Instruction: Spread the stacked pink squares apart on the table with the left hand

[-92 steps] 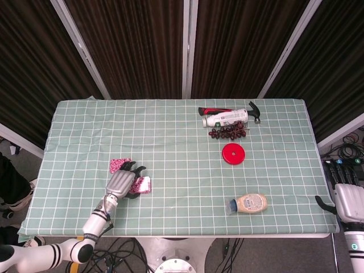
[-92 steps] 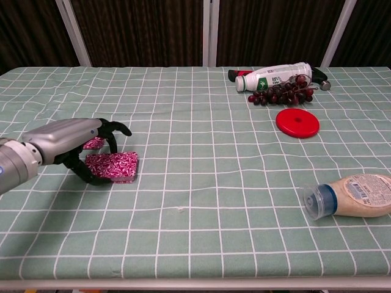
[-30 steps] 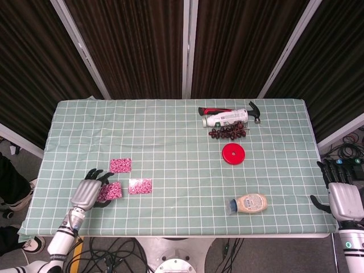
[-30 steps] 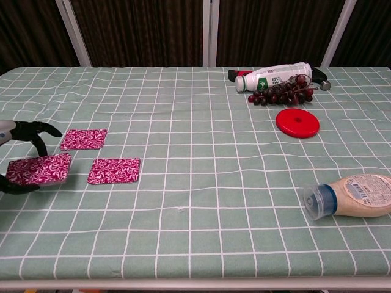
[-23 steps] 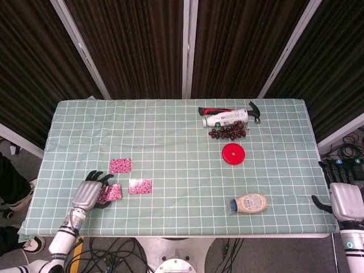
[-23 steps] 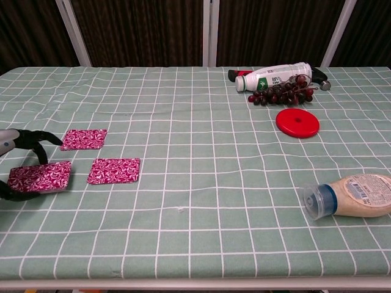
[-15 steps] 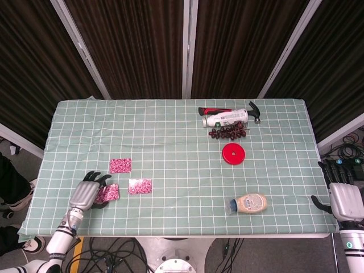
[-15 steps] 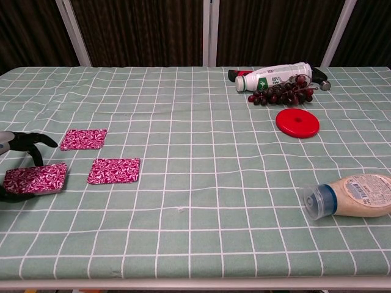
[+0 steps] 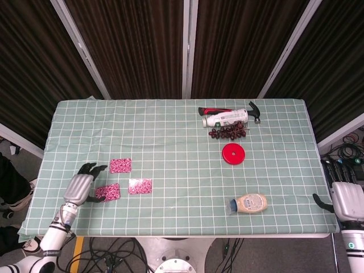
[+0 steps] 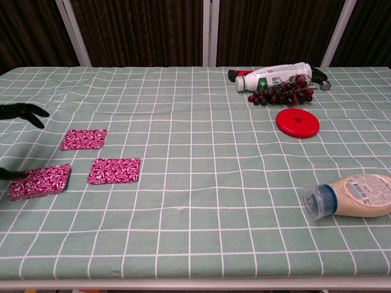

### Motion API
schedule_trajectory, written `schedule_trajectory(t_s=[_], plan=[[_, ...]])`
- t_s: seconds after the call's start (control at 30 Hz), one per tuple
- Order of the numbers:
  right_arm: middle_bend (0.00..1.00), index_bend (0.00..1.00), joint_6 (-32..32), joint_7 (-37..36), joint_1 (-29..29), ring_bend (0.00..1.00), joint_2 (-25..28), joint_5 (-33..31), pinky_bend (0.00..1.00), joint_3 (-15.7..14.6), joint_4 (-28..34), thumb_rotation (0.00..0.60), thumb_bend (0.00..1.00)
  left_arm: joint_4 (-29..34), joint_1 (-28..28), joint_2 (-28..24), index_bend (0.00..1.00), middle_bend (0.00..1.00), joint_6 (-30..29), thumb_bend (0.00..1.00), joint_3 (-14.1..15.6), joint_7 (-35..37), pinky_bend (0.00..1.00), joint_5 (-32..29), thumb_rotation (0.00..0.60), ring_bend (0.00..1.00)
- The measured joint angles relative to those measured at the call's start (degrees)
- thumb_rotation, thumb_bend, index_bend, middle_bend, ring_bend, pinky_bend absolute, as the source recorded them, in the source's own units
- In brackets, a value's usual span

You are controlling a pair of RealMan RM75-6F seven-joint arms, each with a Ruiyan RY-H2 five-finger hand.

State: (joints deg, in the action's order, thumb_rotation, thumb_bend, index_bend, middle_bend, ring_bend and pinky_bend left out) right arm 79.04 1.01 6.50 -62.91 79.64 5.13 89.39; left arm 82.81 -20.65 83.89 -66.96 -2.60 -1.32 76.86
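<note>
Pink squares (image 9: 120,165) lie flat and separate on the table (image 9: 170,131): one farther back, one nearer at left (image 9: 107,192), one to its right (image 9: 140,186). Left hand (image 9: 79,186) hovers beside them, fingers spread, holding nothing. Right hand (image 9: 346,200) waits off the table's right edge, fingers apart.

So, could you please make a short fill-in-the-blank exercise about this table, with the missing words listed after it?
1. ____ pink squares lie apart on the table.
2. The red disc lies between the grapes and the ____ jar.
3. The left hand holds ____.
4. The white bottle lies on its ____.

Missing words: three; mayonnaise; nothing; side
</note>
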Motion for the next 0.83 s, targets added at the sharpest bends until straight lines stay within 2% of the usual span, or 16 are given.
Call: schedule_trajectory(t_s=[0.17, 0.4, 0.6, 0.7, 0.83], plan=[[0.0, 0.0, 1.68, -0.42, -0.29, 0.0, 0.86, 0.57, 0.0, 0.58, 0.78, 0.6, 0.17, 0.78, -0.28, -1.97, 0.16, 0.19, -3.3, 0.09, -2.64, -0.1, 0.08, 0.64, 0.6, 0.04], [0.0, 0.0, 3.63, -1.6, -0.87, 0.0, 1.83, 1.21, 0.0, 1.16, 1.37, 0.6, 0.17, -5.06, 0.33, -2.92, 0.16, 0.19, -9.65, 0.1, -5.34, -2.86, 0.08, 1.85, 0.6, 0.04], [0.0, 0.0, 6.92, -2.89, -1.94, 0.0, 3.17, 0.56, 0.0, 2.82, 2.31, 0.6, 0.17, -4.73, 1.23, -6.16, 0.16, 0.14, -7.59, 0.09, -4.04, -5.26, 0.08, 1.01, 0.6, 0.02], [0.0, 0.0, 6.91, -2.66, -2.15, 0.0, 3.04, 0.73, 0.0, 2.6, 2.36, 0.6, 0.16, -4.98, 2.11, -6.94, 0.15, 0.13, -7.15, 0.09, -2.69, -6.76, 0.08, 0.94, 0.6, 0.02], [0.0, 0.0, 5.3, -1.81, -1.68, 0.0, 2.15, 1.08, 0.0, 1.87, 2.12, 0.6, 0.17, -5.12, 3.42, -7.37, 0.15, 0.13, -7.54, 0.09, -2.49, -6.01, 0.08, 0.06, 0.6, 0.02]])
